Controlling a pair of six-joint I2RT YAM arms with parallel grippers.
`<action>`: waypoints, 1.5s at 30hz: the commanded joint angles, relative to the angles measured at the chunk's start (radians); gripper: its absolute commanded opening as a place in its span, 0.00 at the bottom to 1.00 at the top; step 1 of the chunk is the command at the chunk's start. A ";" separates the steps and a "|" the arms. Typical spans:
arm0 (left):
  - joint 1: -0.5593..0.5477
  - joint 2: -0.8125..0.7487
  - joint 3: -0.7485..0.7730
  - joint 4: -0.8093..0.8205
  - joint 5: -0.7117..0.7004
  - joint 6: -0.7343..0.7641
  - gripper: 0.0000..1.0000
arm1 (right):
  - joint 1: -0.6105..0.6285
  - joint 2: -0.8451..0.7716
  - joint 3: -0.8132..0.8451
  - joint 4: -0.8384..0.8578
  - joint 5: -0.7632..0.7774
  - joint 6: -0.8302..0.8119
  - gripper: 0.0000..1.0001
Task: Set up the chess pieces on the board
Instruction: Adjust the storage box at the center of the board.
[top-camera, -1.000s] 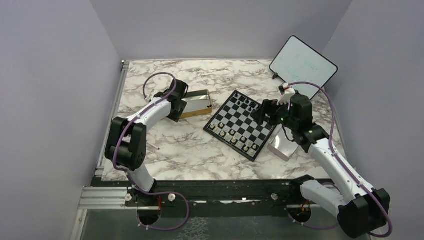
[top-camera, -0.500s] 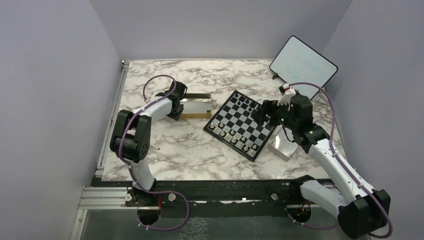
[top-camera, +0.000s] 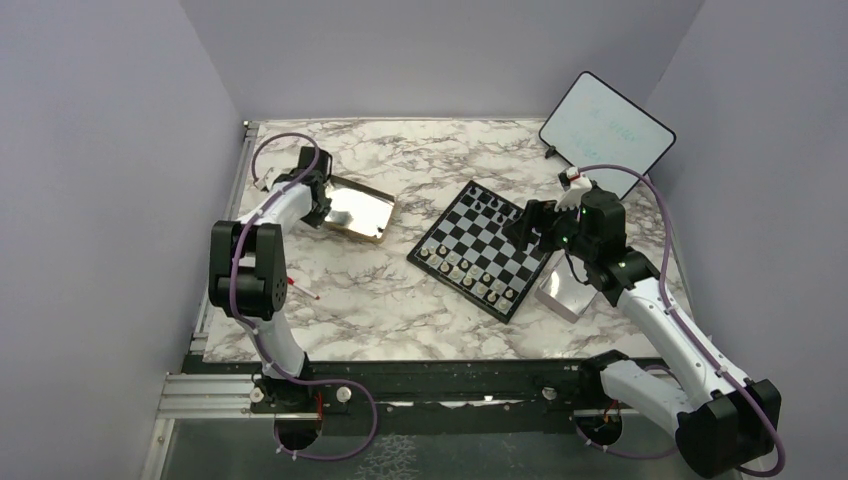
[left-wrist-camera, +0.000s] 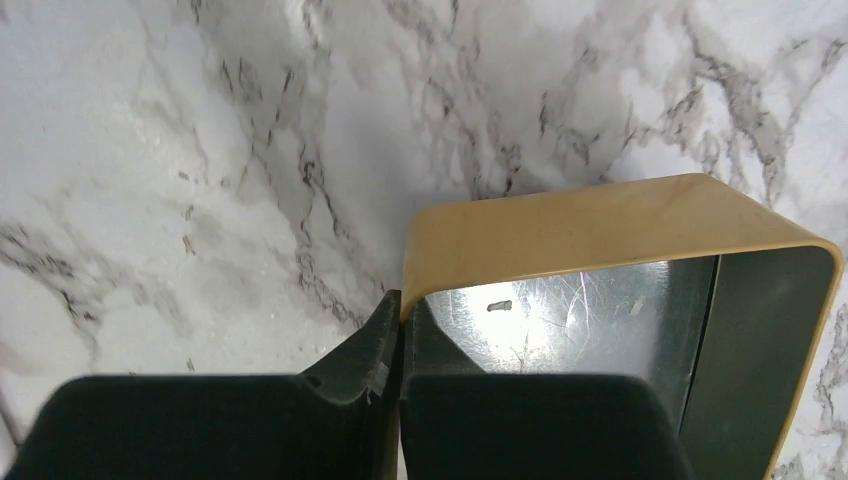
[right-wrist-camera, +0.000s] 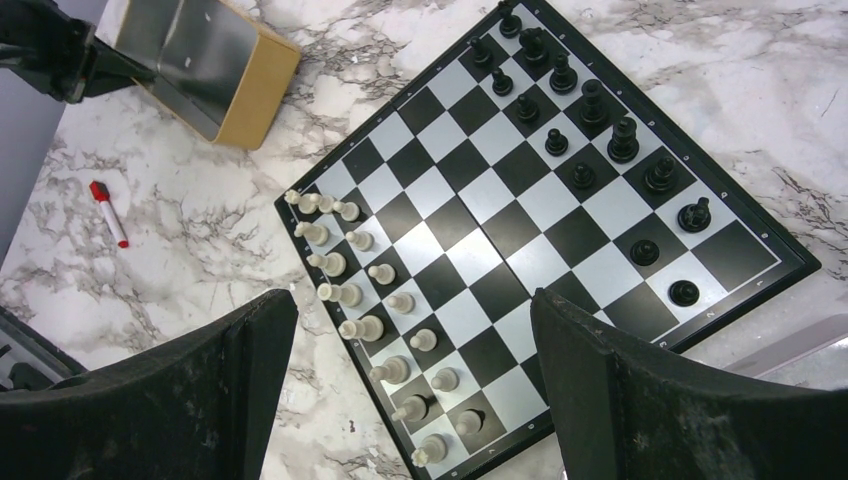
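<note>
Nearest my bases, a red pen (top-camera: 303, 291) lies on the marble table (top-camera: 380, 310), alone and well apart from everything else. Toward my right side a silver box (top-camera: 560, 295) sits just beside the near right edge of the board (top-camera: 487, 248).

My right pincer (right-wrist-camera: 412, 296) hangs above the board with its 2 fingers spread wide and nothing between them. From its camera I look straight down at the squares. The pale pieces (right-wrist-camera: 360, 290) stand in 2 rows along the board's left edge. The black pieces (right-wrist-camera: 592, 100) stand along the opposite edge, also in about 2 rows, with a few squares there bare. The middle of the board carries no piece.

Farther back on the left, my left pincer (left-wrist-camera: 400, 300) is closed tight on 1 wall of the gold tin (left-wrist-camera: 560, 215), 1 finger outside the wall and 1 inside. The tin's shiny inside faces up and looks tilted. I cannot tell whether it is raised off the table. It is well apart from the board.

At the far right a white tablet (top-camera: 606, 132) leans against the wall.
</note>
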 joint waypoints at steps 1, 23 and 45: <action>0.031 0.011 0.103 0.007 -0.053 0.276 0.00 | -0.002 -0.013 0.015 0.001 0.015 -0.006 0.92; 0.031 -0.076 0.028 0.069 0.454 1.152 0.00 | 0.021 0.107 -0.003 0.141 -0.131 0.138 0.81; -0.093 -0.310 -0.105 0.269 0.370 1.210 0.00 | 0.060 0.142 0.004 0.168 -0.131 0.108 0.77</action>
